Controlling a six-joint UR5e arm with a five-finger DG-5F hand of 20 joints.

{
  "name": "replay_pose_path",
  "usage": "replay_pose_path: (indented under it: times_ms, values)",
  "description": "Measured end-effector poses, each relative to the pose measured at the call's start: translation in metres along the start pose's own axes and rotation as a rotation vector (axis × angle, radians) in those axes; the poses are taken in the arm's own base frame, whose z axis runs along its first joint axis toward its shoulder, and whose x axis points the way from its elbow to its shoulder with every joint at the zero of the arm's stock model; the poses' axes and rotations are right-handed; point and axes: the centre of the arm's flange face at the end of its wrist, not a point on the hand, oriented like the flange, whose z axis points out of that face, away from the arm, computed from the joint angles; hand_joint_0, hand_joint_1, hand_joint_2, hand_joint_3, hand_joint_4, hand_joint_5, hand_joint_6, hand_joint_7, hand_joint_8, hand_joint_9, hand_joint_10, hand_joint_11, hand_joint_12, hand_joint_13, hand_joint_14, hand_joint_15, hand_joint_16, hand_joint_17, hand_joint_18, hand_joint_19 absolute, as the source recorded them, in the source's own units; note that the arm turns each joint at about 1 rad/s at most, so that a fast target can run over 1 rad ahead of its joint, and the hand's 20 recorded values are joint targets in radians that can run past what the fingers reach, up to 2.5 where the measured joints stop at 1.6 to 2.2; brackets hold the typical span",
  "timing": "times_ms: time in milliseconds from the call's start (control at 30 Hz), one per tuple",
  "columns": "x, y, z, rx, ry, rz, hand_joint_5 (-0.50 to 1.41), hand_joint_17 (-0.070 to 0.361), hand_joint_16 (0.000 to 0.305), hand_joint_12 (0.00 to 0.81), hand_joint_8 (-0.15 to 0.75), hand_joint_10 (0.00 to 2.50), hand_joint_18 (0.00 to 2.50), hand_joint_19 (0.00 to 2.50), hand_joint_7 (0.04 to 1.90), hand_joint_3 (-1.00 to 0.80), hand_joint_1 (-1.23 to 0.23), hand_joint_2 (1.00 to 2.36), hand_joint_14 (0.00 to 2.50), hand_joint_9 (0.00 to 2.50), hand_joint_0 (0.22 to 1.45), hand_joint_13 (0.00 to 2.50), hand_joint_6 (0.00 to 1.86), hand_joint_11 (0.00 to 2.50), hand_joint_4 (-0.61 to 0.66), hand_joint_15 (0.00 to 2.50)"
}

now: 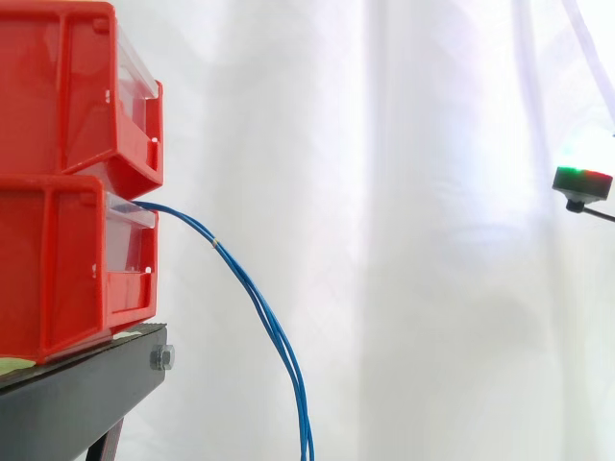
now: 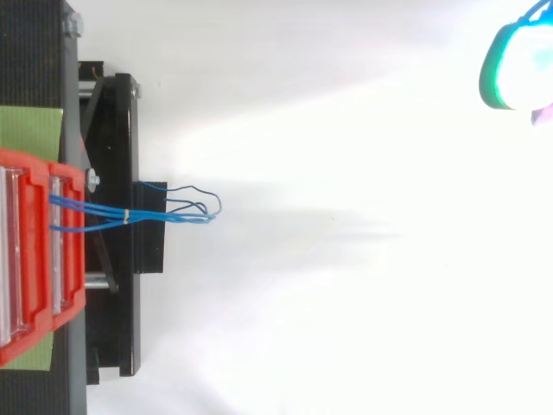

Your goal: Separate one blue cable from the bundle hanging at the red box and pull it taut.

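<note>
A bundle of thin blue cables [image 1: 252, 288] comes out of the front of the lower red bin [image 1: 58, 264], held together by a small pale band near the bin. From there it hangs in a curve down past the bottom edge of the side view. From above, the blue cables [image 2: 164, 212] run right from the red bin [image 2: 39, 259] and loop over the black stand. My hand [image 1: 583, 184] is only just in sight at the far right edge, well clear of the cables and level with the bin's top. From above the hand [image 2: 511, 65] sits in the upper right corner.
A second red bin [image 1: 67, 86] is stacked on the lower one. Both rest on a black stand [image 1: 86, 384] with a bolt at its front edge. A white curtain hangs behind. A green mat [image 2: 30, 130] lies under the bins.
</note>
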Motion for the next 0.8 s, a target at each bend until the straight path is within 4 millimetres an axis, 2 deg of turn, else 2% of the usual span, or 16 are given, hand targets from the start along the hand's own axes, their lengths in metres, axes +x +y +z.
replay_pose_path:
  times_ms: [800]
  values:
    - [-0.0009, -0.0052, -0.0054, 0.053, -0.003, -0.010, -0.15, 0.110, 0.049, 0.378, 0.372, 0.01, 0.74, 0.60, 0.91, -0.44, -0.58, 1.00, 0.01, 0.99, 0.62, 0.78, 0.50, 0.62, 0.34, 0.40]
